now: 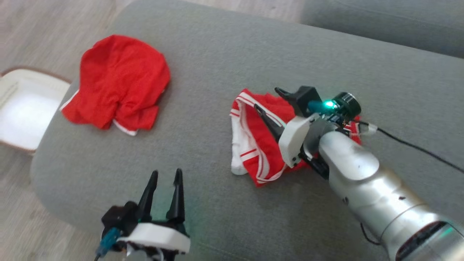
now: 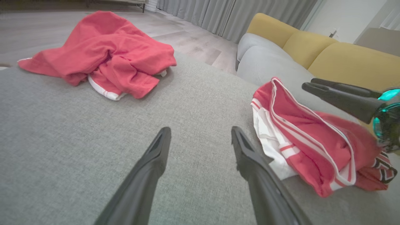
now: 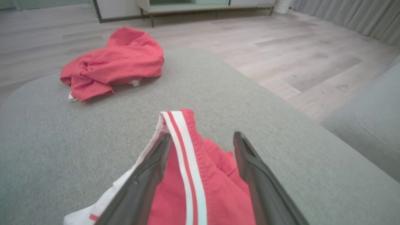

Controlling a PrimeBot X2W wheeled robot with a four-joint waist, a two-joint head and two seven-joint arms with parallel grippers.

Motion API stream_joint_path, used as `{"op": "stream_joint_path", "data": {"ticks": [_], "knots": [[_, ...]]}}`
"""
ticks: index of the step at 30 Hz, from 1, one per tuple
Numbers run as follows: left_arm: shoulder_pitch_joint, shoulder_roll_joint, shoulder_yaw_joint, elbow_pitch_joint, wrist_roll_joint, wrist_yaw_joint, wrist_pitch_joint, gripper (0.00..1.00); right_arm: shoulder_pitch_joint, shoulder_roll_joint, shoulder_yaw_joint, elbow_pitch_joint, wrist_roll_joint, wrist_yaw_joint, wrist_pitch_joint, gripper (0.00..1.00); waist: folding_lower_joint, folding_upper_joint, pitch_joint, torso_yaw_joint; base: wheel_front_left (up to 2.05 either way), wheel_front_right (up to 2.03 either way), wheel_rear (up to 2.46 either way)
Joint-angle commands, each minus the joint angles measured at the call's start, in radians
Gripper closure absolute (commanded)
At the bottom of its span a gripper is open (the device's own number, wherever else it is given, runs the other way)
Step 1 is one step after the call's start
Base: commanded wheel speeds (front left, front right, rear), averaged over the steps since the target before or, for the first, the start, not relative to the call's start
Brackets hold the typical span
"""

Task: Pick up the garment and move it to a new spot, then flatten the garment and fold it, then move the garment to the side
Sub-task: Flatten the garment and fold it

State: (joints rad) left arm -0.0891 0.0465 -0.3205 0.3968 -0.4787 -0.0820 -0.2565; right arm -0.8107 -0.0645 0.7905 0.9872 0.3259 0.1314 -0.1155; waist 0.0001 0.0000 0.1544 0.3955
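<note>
Right fingers [image 1: 268, 121]: spread wide, holding nothing, straddling the striped red garment [image 1: 253, 152]. Left fingers [image 1: 149, 195]: spread wide, holding nothing, left of that garment.

A broad grey cushion [image 1: 217, 54] with a woven fabric cover and rounded corners carries two pieces of clothing, well apart from each other. A crumpled red garment [image 1: 119, 79] with a thin white hem lies near the cushion's far left corner, and a bunched striped red garment [image 1: 253, 145], trimmed in white bands with white cloth showing along its left side, lies nearer the middle. Beside the cushion's left edge, a white tray [image 1: 21, 108] with a brown rim sits on the pale wooden floor [image 1: 54, 21].
</note>
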Motion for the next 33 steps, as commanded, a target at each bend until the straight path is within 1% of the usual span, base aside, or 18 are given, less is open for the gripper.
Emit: {"op": "stream_joint_path", "data": {"ticks": [1, 3, 4, 6, 7, 8, 9, 10, 12, 17, 21, 22, 23, 26, 30, 33], "knots": [[-0.042, 0.004, 0.018, -0.035, -0.009, 0.005, -0.005, 0.00, -0.025, 0.014, 0.015, -0.010, 0.011, -0.001, 0.009, 0.00, -0.0001, 0.0000, 0.020, 0.027, 0.00, 0.00, 0.00], [-0.050, 0.004, 0.002, -0.042, -0.019, 0.009, -0.005, 0.00, -0.043, 0.014, 0.037, 0.010, 0.020, -0.001, 0.024, 0.04, -0.0001, 0.0000, 0.031, 0.045, 0.00, 0.00, 0.00], [-0.053, 0.004, -0.006, -0.045, -0.023, 0.010, -0.005, 0.00, -0.052, 0.014, 0.044, 0.020, 0.024, -0.001, 0.028, 0.07, -0.0001, 0.0000, 0.036, 0.055, 0.00, 0.00, 0.00], [-0.055, 0.004, -0.018, -0.050, -0.033, 0.012, -0.005, 0.00, -0.067, 0.014, 0.056, 0.043, 0.031, -0.001, 0.034, 0.18, -0.0001, 0.0000, 0.043, 0.071, 0.00, 0.00, 0.00], [-0.056, 0.004, -0.022, -0.054, -0.037, 0.012, -0.005, 0.00, -0.074, 0.014, 0.058, 0.057, 0.034, -0.001, 0.036, 0.39, -0.0001, 0.0000, 0.046, 0.078, 0.00, 0.00, 0.00], [-0.057, 0.004, -0.026, -0.058, -0.041, 0.012, -0.005, 0.00, -0.081, 0.014, 0.057, 0.070, 0.039, -0.001, 0.036, 0.54, -0.0001, 0.0000, 0.050, 0.085, 0.00, 0.00, 0.00], [-0.059, 0.004, -0.028, -0.062, -0.044, 0.012, -0.005, 0.00, -0.090, 0.014, 0.051, 0.081, 0.048, -0.001, 0.031, 0.97, -0.0001, 0.0000, 0.054, 0.091, 0.00, 0.00, 0.00], [-0.060, 0.004, -0.032, -0.067, -0.046, 0.012, -0.005, 0.00, -0.101, 0.014, 0.046, 0.096, 0.050, -0.001, 0.029, 1.00, -0.0001, 0.0000, 0.060, 0.096, 0.00, 0.00, 0.00], [-0.060, 0.004, -0.038, -0.073, -0.049, 0.012, -0.005, 0.00, -0.130, 0.007, 0.014, 0.135, 0.057, -0.001, 0.010, 1.00, -0.0001, 0.0000, 0.065, 0.105, 0.00, 0.00, 0.00], [-0.059, 0.004, -0.061, -0.075, -0.057, 0.009, -0.005, 0.00, -0.209, -0.019, -0.039, 0.238, 0.021, -0.001, -0.026, 1.00, -0.0001, 0.0000, 0.072, 0.130, 0.00, 0.00, 0.00], [-0.061, 0.004, -0.079, -0.071, -0.061, 0.008, -0.005, 0.00, -0.237, -0.025, -0.091, 0.277, 0.001, -0.001, -0.056, 1.00, -0.0001, 0.0000, 0.073, 0.141, 0.00, 0.00, 0.00], [-0.062, 0.004, -0.082, -0.069, -0.062, 0.008, -0.005, 0.00, -0.236, -0.023, -0.099, 0.283, -0.003, -0.001, -0.053, 0.78, -0.0001, 0.0000, 0.073, 0.142, 0.00, 0.00, 0.00], [-0.064, 0.004, -0.083, -0.066, -0.063, 0.008, -0.005, 0.00, -0.229, -0.019, -0.104, 0.287, -0.004, -0.001, -0.046, 0.01, -0.0001, 0.0000, 0.072, 0.142, 0.00, 0.00, 0.00], [-0.067, 0.004, -0.080, -0.061, -0.064, 0.011, -0.005, 0.00, -0.212, -0.009, -0.122, 0.292, 0.005, -0.001, -0.041, 0.00, -0.0001, 0.0000, 0.067, 0.136, 0.00, 0.00, 0.00], [-0.069, 0.004, -0.059, -0.048, -0.054, 0.017, -0.005, 0.00, -0.187, 0.003, -0.157, 0.290, 0.012, -0.001, -0.111, 0.00, -0.0001, 0.0000, 0.043, 0.105, 0.00, 0.00, 0.00], [-0.071, 0.004, -0.031, -0.044, -0.037, 0.020, -0.005, 0.00, -0.161, 0.008, -0.198, 0.249, 0.022, -0.001, -0.142, 0.00, -0.0001, 0.0000, 0.021, 0.072, 0.00, 0.00, 0.00]]}}
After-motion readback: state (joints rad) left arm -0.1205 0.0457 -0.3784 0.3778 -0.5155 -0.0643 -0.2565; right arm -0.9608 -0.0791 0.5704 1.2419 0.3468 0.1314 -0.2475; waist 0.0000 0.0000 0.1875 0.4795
